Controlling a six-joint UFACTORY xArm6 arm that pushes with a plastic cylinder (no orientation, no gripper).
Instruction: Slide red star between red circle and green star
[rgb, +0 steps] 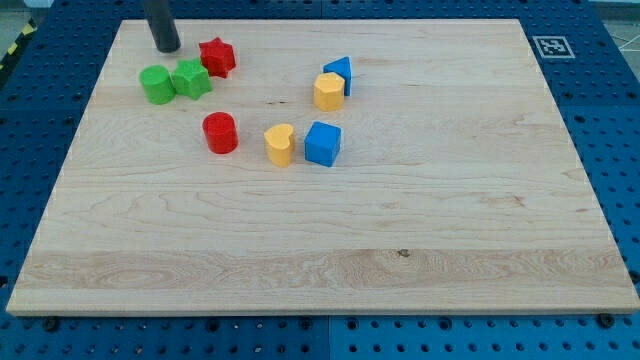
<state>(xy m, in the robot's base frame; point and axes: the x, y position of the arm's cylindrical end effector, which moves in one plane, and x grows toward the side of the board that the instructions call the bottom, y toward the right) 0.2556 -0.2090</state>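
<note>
Nearest the camera on the board (330, 270) are the blue cube (322, 143) and the yellow heart (280, 144), just right of the red circle (220, 132); I carry no jaws, only a rod. From the red star (216, 57), my tip (167, 47) stands just to the left and slightly above, apart from it, while the green star (191, 79) sits just below-left of it and the red circle well below. Nothing here is a container; the gap I want lies below the red star, so I judge I must get above it and push down.
</note>
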